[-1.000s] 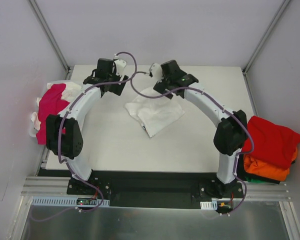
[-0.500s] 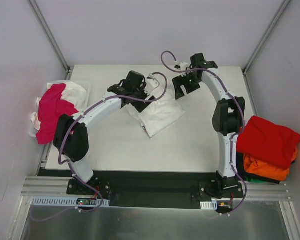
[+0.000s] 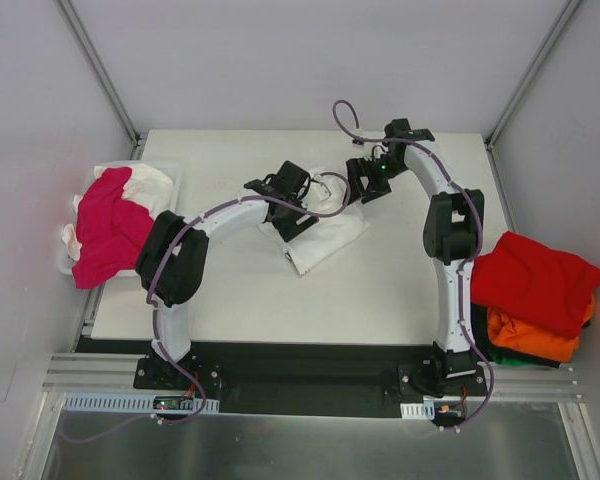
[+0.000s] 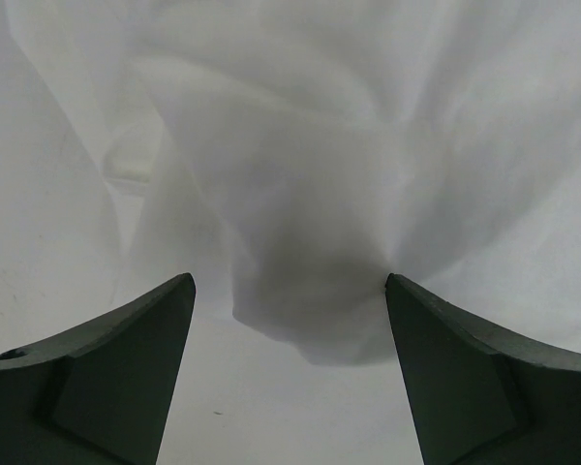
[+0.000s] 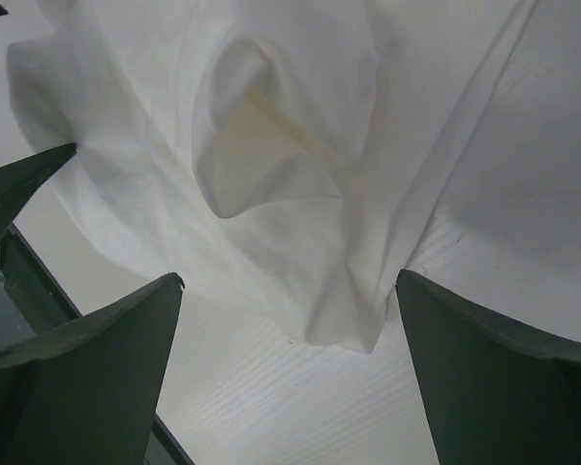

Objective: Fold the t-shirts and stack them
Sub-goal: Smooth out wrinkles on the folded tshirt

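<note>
White t-shirt lies crumpled near the middle of the table, and both pincers are open at its left and upper right parts. In the overhead view the left gripper reaches in from the left onto the shirt's upper left part, while the right gripper hangs at its upper right corner, the two close together but apart. That view does not show how the jaws stand; the wrist cameras do. From the left wrist, the left gripper is spread wide with nothing clamped: a shadowed fold of the white t-shirt bulges just beyond the fingertips, with bare tabletop in the gap nearer the camera. From the right wrist, the right gripper is likewise spread wide and empty, and the rumpled hem of the white t-shirt reaches down to the line between its fingertips; whether either fingertip touches cloth I cannot tell. Only the overhead view shows the others: a magenta-pink t-shirt heaped at the table's left edge, and a red t-shirt lying on an orange t-shirt at the right.
</note>
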You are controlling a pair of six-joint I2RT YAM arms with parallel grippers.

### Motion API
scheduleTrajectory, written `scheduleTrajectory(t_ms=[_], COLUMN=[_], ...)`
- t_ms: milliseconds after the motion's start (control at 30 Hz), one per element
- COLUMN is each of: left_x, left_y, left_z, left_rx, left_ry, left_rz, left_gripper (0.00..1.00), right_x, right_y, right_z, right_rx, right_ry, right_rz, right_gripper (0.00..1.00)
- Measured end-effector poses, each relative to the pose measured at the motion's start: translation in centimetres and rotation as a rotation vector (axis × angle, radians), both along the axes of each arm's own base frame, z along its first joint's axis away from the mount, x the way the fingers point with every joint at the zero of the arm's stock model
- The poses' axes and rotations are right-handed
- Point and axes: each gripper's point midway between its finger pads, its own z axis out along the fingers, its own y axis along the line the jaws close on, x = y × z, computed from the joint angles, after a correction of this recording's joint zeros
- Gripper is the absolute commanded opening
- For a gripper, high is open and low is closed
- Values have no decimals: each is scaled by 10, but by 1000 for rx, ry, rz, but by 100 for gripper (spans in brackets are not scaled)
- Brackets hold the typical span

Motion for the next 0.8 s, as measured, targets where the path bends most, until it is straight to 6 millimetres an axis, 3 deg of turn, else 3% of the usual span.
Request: scheduleTrajectory(t_ms=[500, 800], left_x=[-10, -18], left_y=[3, 1], left_z=[-22, -35], left_rx=[45, 62], left_ry=[42, 69], left_rz=[-6, -17], left_gripper=[80, 80], right_x=[-3, -4], right_y=[11, 6], right_z=[-12, -15], right_rx=[98, 94], right_ry=[72, 72], right_rz=[9, 14], right_gripper=[96, 96])
